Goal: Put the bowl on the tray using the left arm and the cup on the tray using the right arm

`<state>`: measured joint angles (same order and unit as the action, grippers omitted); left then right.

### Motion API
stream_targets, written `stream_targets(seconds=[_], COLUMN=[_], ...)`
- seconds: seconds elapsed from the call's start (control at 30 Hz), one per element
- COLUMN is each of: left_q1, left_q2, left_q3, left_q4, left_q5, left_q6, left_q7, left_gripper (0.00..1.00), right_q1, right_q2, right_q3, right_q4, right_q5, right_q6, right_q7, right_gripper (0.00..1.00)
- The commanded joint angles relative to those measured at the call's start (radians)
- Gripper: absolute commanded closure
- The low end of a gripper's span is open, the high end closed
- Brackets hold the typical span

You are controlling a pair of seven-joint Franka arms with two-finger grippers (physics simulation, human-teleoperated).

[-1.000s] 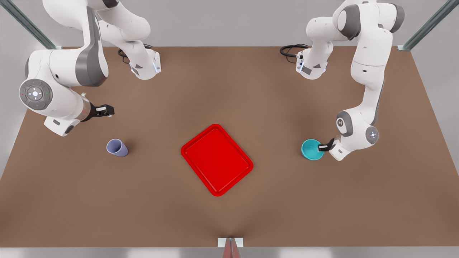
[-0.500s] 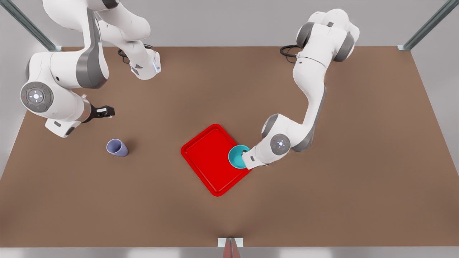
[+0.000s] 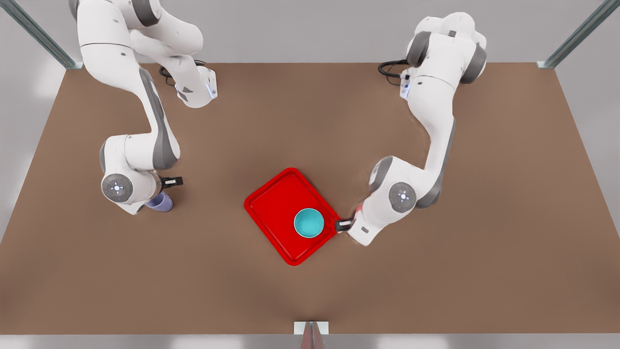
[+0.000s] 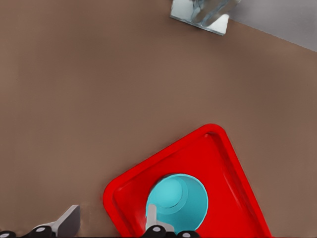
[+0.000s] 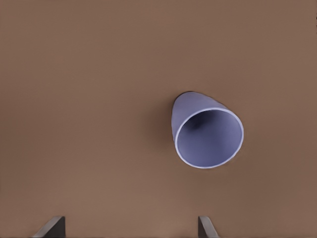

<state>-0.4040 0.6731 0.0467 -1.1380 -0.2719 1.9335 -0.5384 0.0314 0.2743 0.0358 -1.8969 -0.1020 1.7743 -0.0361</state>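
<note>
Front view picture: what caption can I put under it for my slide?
Teal bowl sits on the red tray; left gripper beside it, right gripper over the lavender cup.

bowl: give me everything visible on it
The bowl is small, round, teal, smooth and plain, with a paler flat bottom. It stands upright and empty inside the red tray, toward the corner nearest the left gripper. In the left wrist view one finger overlaps its rim; contact is unclear.
</note>
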Motion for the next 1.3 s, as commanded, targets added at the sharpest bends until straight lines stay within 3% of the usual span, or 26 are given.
stream_targets(seconds=[0.0,0.03,0.1,0.17,0.4,1.27], left_q1=[0.115,0.2,0.281,0.313,0.306,0.304], left_q2=[-0.116,-0.125,-0.199,-0.51,-0.474,-0.457], left_q3=[0.01,0.01,0.007,0.009,0.004,0.005], left_q4=[0.067,0.207,0.238,-0.229,-0.215,-0.215], left_q5=[0.144,0.189,0.263,0.269,0.264,0.247], left_q6=[-0.638,-0.833,-0.921,-0.607,-0.708,-0.717], left_q7=[-0.014,0.112,0.314,0.502,0.505,0.503], left_gripper=[0.0,0.0,0.0,0.0,0.0,0.0], right_q1=[-0.025,-0.024,-0.022,-0.025,0.004,-0.005], right_q2=[-0.038,-0.058,-0.07,-0.061,-0.024,0.105], right_q3=[-0.002,-0.007,-0.024,-0.053,-0.062,-0.063], right_q4=[-0.096,-0.134,-0.179,-0.203,-0.194,-0.214], right_q5=[-0.001,-0.001,-0.001,-0.007,0.005,0.016], right_q6=[0.33,0.359,0.415,0.517,0.539,0.524], right_q7=[-0.111,-0.111,-0.11,-0.11,-0.091,-0.093], right_gripper=[0.0,0.0,0.0,0.0,0.0,0.0])
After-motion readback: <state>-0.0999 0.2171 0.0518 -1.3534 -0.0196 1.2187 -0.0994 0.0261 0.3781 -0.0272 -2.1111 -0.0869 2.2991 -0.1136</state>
